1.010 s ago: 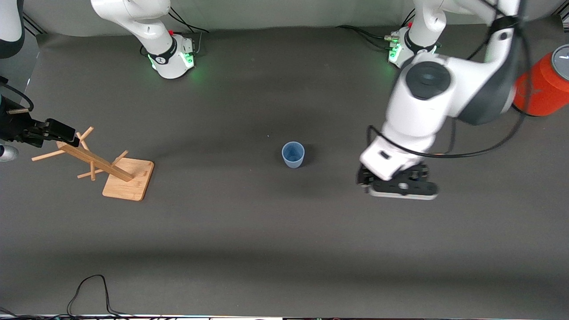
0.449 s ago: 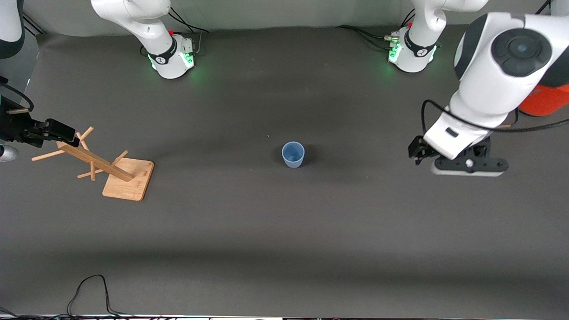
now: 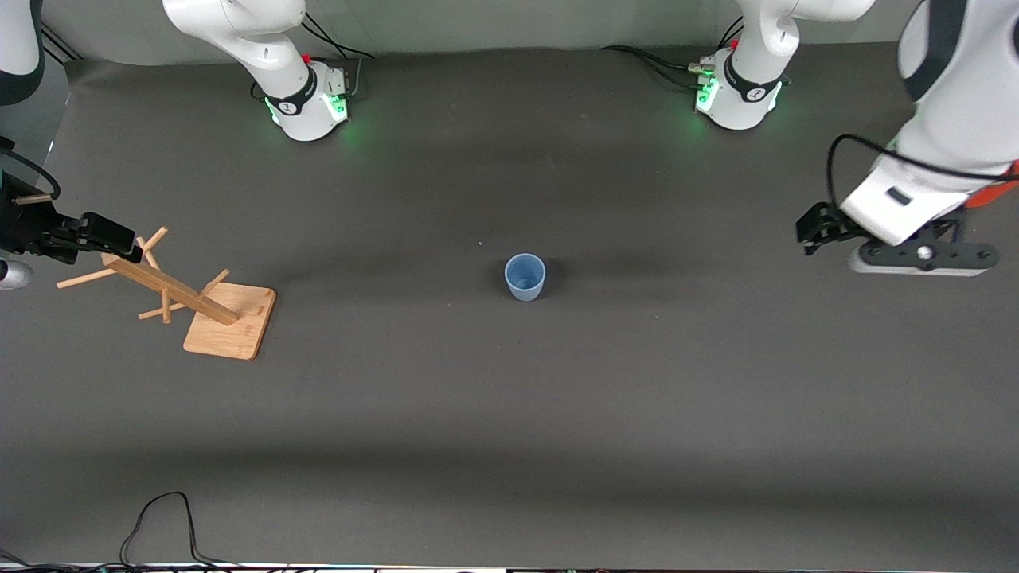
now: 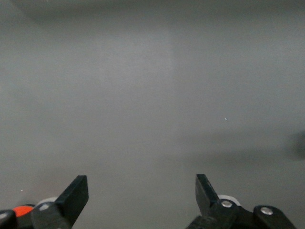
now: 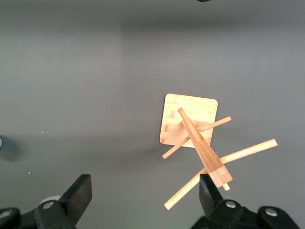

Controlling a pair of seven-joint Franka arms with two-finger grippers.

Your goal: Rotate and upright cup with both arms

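Dark grey cloth covers the table. The cup stands upright at its middle, touched by nothing. The left gripper, fingers wide apart, hangs over bare cloth at the left arm's end. The right gripper, also wide, is above a wooden mug tree; its wrist view shows the square base from overhead.
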